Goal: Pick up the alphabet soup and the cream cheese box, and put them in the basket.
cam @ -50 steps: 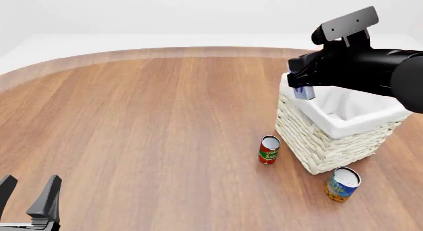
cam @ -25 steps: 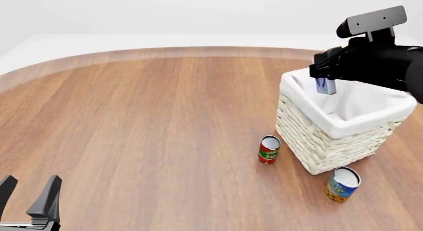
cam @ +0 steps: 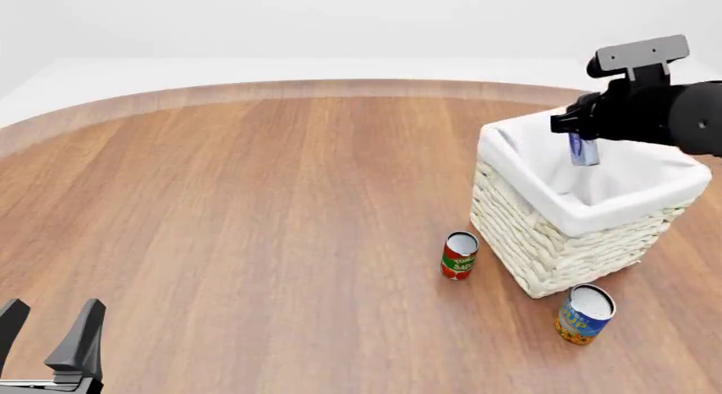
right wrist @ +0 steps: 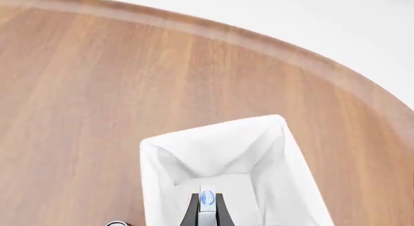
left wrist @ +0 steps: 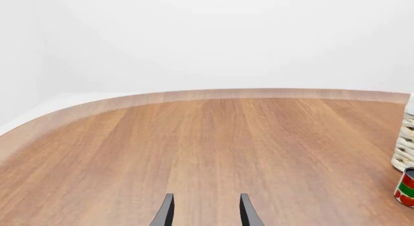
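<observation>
1. Gripping the cream cheese box [cam: 583, 149] edge-on between closed fingers, right gripper [cam: 582, 140] poised above the basket [cam: 542, 242] opening.
2. Releasing off-centre risks clipping the cloth-lined rim and tipping the box outside.
3. Lying ahead: the alphabet soup [cam: 584, 314], upright on the table [cam: 248, 208] just beside the basket's near corner; a careless descent could knock it rolling.
4. Standing close by, the red-and-green can [cam: 458, 255] invites a wrong pick.
5. Idling far off, left gripper [cam: 51, 343], fingers spread, holding nothing.
</observation>
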Available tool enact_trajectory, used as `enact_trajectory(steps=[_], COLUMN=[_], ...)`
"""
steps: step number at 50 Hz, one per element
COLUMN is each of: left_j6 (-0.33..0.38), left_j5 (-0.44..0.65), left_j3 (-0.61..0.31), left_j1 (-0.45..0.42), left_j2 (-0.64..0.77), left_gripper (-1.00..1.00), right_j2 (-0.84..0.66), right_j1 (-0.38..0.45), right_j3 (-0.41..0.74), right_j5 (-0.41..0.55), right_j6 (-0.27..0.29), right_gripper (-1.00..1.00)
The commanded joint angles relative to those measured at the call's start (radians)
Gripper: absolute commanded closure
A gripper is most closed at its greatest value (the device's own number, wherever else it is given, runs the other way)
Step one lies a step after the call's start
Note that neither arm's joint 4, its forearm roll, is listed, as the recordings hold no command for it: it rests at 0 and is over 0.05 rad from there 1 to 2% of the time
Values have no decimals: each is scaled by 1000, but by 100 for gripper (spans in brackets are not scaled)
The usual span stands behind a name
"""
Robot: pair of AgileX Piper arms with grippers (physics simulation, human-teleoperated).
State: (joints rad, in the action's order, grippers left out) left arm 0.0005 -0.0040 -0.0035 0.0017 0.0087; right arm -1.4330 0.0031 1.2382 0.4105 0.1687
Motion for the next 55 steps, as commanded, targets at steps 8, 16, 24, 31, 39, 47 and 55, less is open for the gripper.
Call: enact_trajectory(steps=[8,16,24,31,39,47,55], left_j6=[0,0,0,0,0,0,0], left_j5=[0,0,0,0,0,0,0], left_j3=[0,0,0,0,0,0,0], left_j1=[0,0,0,0,0,0,0], left_j2=[0,0,0,0,0,0,0], left_gripper=[-100,-100,-100,-100,-100,-100,-100], right_j2=[-125,-173,-221,-242,-243,-229,-215], right_j1=[-43,-39,-43,-52,-53,-58,-59], right_j3=[-8,-3,-2,-4,-26,-36,-73], right_j5=[-64,-83,-102,-112,-123,-124,-148], right_j6=[-19,-31,-38,-43,-44,-46,-46], right_gripper=[100,100,100,100,100,100,100])
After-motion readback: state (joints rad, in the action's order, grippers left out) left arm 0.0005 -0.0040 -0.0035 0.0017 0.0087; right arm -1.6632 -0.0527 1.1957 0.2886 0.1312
